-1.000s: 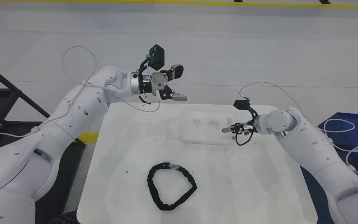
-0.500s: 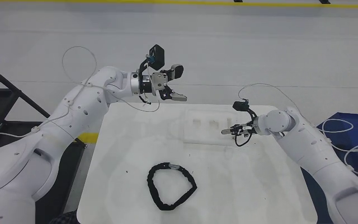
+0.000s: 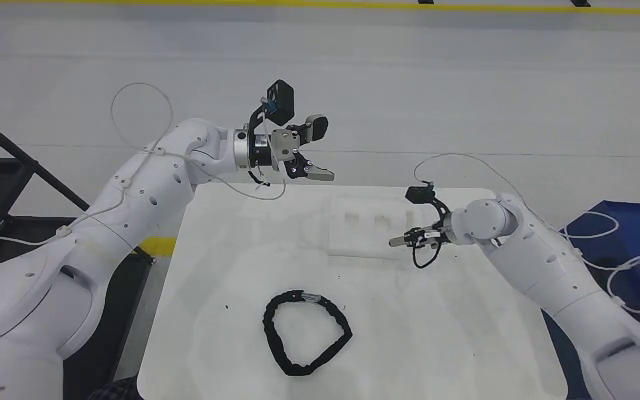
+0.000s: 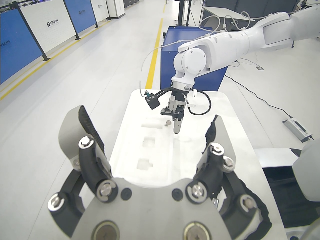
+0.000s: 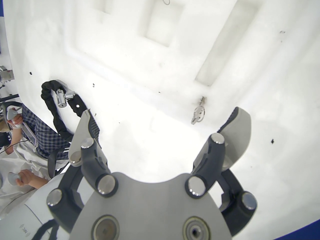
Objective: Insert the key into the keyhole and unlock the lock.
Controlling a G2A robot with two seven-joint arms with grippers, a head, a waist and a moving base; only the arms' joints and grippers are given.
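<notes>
Key is lying at the foam tray's edge. Right pincer is hovering released beside it, left pincer released too.

White two-armed robot, grey-and-black hands.
The left arm and right arm are smooth, rounded white shells with thin pale cables looping off them. The left hand and right hand share a pale grey base plate, black linkages pinned with shiny round screws, silver fingers and ribbed black pads. A black camera rides each wrist.
</notes>
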